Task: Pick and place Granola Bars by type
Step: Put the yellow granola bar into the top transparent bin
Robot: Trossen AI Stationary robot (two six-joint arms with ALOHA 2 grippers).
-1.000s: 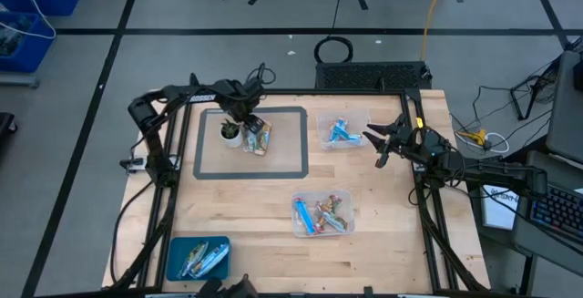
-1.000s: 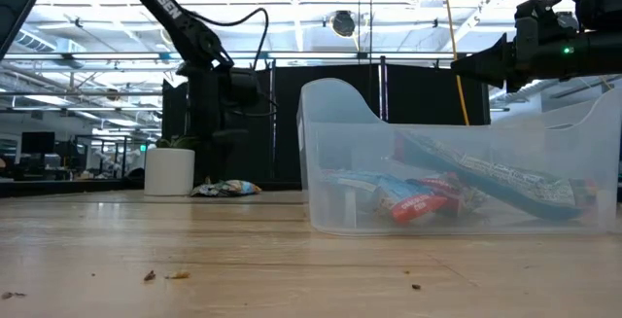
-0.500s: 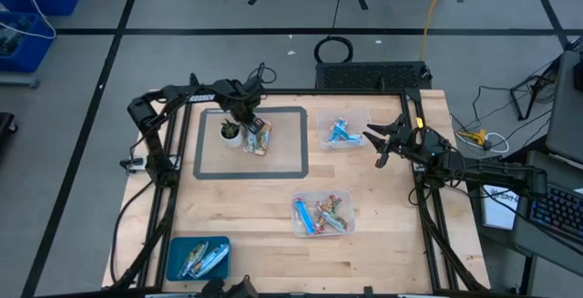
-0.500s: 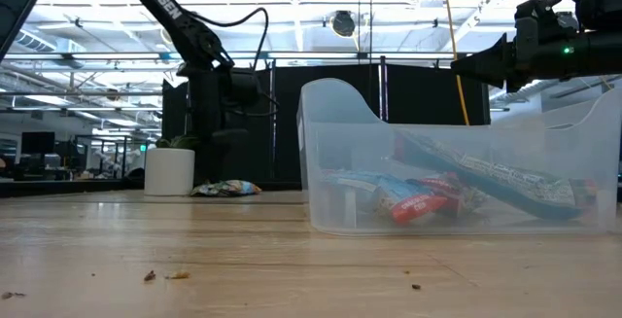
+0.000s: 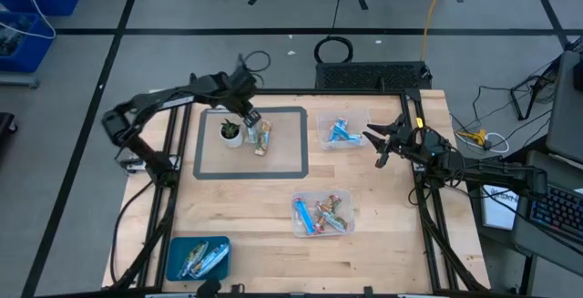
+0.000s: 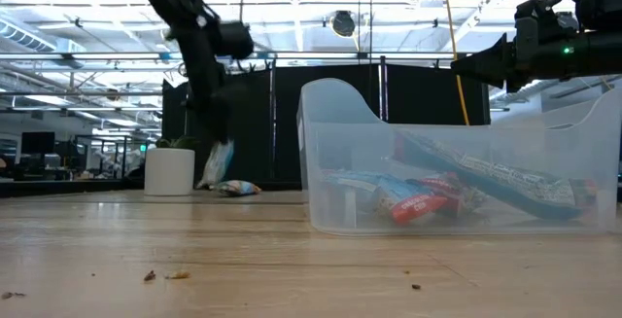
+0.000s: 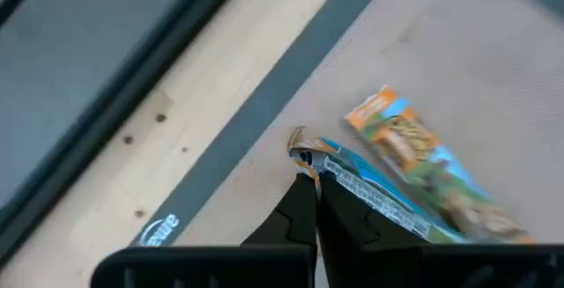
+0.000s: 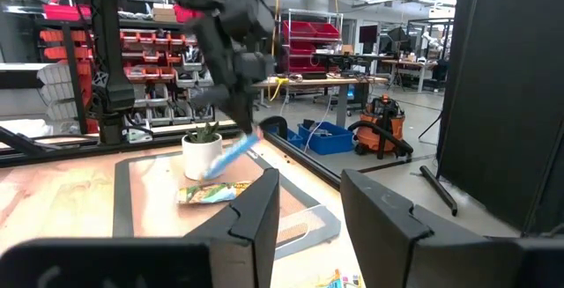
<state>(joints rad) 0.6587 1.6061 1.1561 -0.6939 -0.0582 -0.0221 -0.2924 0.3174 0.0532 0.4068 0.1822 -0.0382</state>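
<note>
At the near left corner of the table (image 5: 246, 216) sits a blue tray (image 5: 197, 258) with a few silvery-blue bars in it; farther back on the left, a grey-bordered mat (image 5: 287, 157) carries a small white pot with a green plant (image 5: 230, 132), and just right of the pot the left pincer (image 5: 252, 119) hangs over the mat, clenched on the end of a blue-white bar (image 6: 218, 162) that dangles clear of the surface; directly below it an orange-and-green bar (image 7: 423, 160) lies flat on the mat, close beside the pot; toward the middle, at the near side, a clear bin (image 5: 322, 214) holds a mixed heap of blue, red and orange bars; at the far side, right of the mat, a second clear bin (image 5: 343, 131) holds a few blue-white bars; just right of that bin the right pincer (image 5: 375, 139) hovers above the table's right edge with its fingers spread apart and nothing between them, pointing left across the table toward the other arm.
</note>
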